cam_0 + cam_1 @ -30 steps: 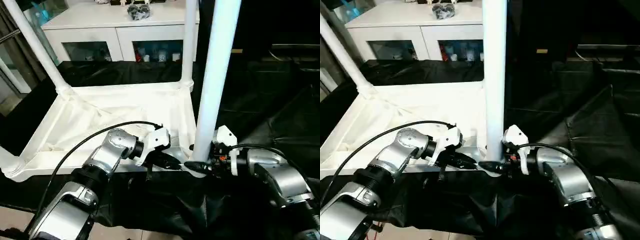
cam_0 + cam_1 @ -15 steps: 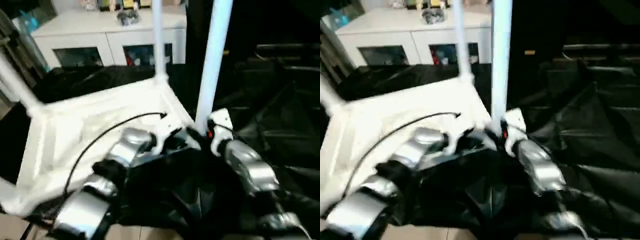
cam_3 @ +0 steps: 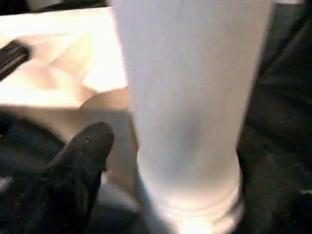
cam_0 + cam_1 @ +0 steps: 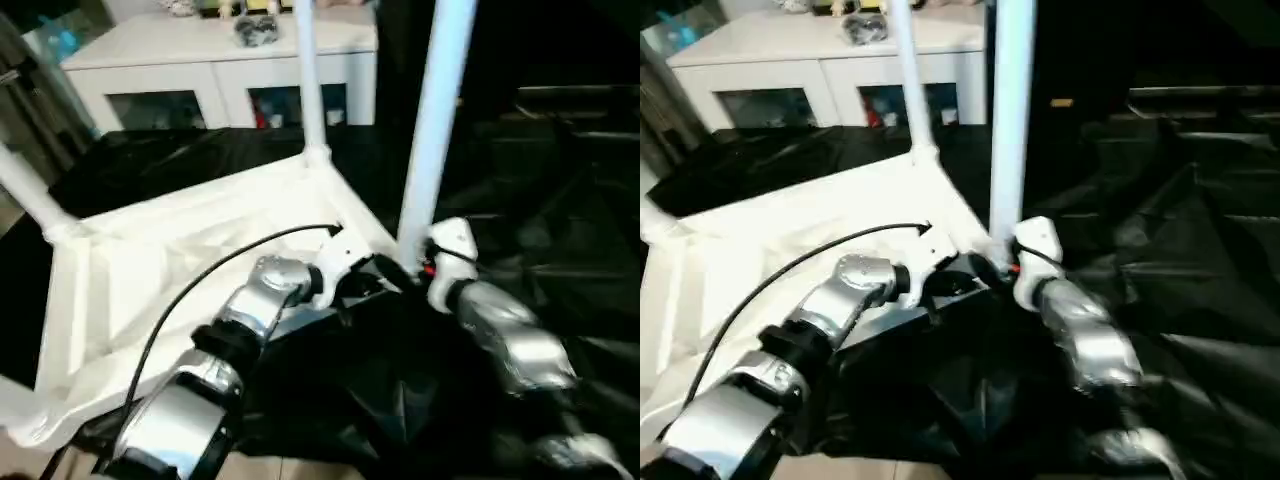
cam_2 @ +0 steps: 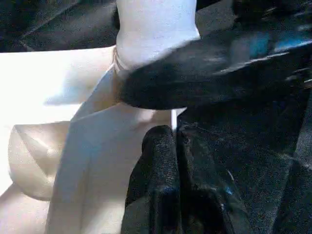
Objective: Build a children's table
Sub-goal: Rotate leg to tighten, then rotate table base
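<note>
An upturned white tabletop (image 4: 190, 260) lies on black sheeting, legs rising from its corners. The step in hand appears to be turning the table, the near leg (image 4: 432, 130) already in its corner socket. The right pincer (image 3: 161, 161) stands spread around this leg's base; the left pincer (image 5: 173, 161) grips the tabletop edge just beside the socket. Next, the rim likely needs letting go.

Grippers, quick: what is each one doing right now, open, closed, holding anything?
Left gripper: shut, holding the rim, at the tabletop corner.
Right gripper: at the base of the near leg; open.
</note>
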